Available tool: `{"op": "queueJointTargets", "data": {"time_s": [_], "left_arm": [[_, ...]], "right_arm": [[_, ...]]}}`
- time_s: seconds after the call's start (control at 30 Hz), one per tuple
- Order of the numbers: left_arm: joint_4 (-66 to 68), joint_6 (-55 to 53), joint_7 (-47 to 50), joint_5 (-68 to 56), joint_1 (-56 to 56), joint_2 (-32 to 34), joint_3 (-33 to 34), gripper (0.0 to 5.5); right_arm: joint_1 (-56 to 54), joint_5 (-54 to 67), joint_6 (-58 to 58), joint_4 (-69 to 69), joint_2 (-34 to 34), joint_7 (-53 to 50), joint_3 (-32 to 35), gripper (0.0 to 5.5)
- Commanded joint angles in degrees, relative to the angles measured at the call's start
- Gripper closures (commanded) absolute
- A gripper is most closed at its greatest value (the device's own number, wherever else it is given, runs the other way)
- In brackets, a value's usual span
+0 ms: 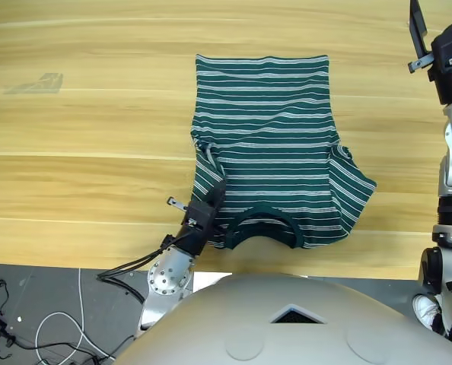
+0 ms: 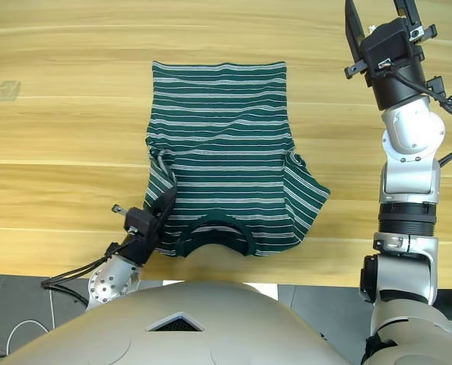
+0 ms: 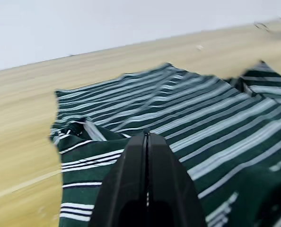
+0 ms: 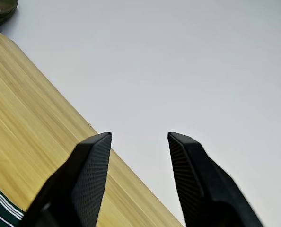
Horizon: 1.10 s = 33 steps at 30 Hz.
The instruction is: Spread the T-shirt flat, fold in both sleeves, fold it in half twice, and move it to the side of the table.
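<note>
A dark green T-shirt with white stripes lies on the wooden table, collar toward me and hem at the far side. Its left sleeve is tucked in and crumpled, while the right sleeve sticks out to the side. My left gripper is shut, its tips just above the shirt's near-left shoulder; no cloth shows between the fingers. My right gripper is open and held high over the far right of the table, away from the shirt.
The table's near edge runs just behind the collar, with cables on the dark floor below it. A faint grey mark sits on the table at far left. Bare wood surrounds the shirt on both sides.
</note>
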State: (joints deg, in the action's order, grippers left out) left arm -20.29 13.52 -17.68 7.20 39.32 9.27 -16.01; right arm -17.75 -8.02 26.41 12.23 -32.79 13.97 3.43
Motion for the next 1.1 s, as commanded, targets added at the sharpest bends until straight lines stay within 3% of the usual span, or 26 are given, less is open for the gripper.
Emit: {"op": "queueJointTargets", "data": {"time_s": [0.03,0.27,0.6,0.77,0.87,0.97,1.03,1.1], "left_arm": [[1.8,0.5,0.7,2.5,-0.7,1.4,-2.1,5.48],[2.6,0.6,4.1,7.9,-1.8,3.1,-3.0,5.48],[-4.1,3.6,-1.4,1.8,-1.9,8.6,-5.2,3.93],[-9.3,-0.7,-3.0,-5.7,-4.2,9.0,-2.5,3.93],[-13.6,-6.5,0.6,-12.5,-6.6,6.5,3.8,3.93],[-18.0,-12.7,10.4,-25.1,-11.7,2.7,18.8,3.93],[-17.9,-14.6,15.4,-29.2,-14.5,2.5,28.0,3.93],[-17.4,-16.2,16.8,-29.6,-14.7,3.5,32.2,3.93]], "right_arm": [[-0.3,-0.3,0.2,0.3,0.0,0.2,0.2,3.3],[0.6,-0.2,-0.3,-0.1,0.2,0.2,0.1,3.3],[2.1,0.5,-0.8,-0.8,0.3,0.7,0.3,3.3],[3.0,1.7,-1.1,-0.9,0.9,2.0,-0.1,3.3],[8.0,13.5,-5.8,-4.7,1.3,9.3,2.0,3.3],[20.3,38.2,-20.1,-12.7,-2.1,30.3,3.5,3.3],[27.1,46.3,-26.2,-10.5,-5.3,42.5,6.4,3.3],[31.5,50.5,-32.4,-6.9,-7.9,49.2,9.9,3.3]]}}
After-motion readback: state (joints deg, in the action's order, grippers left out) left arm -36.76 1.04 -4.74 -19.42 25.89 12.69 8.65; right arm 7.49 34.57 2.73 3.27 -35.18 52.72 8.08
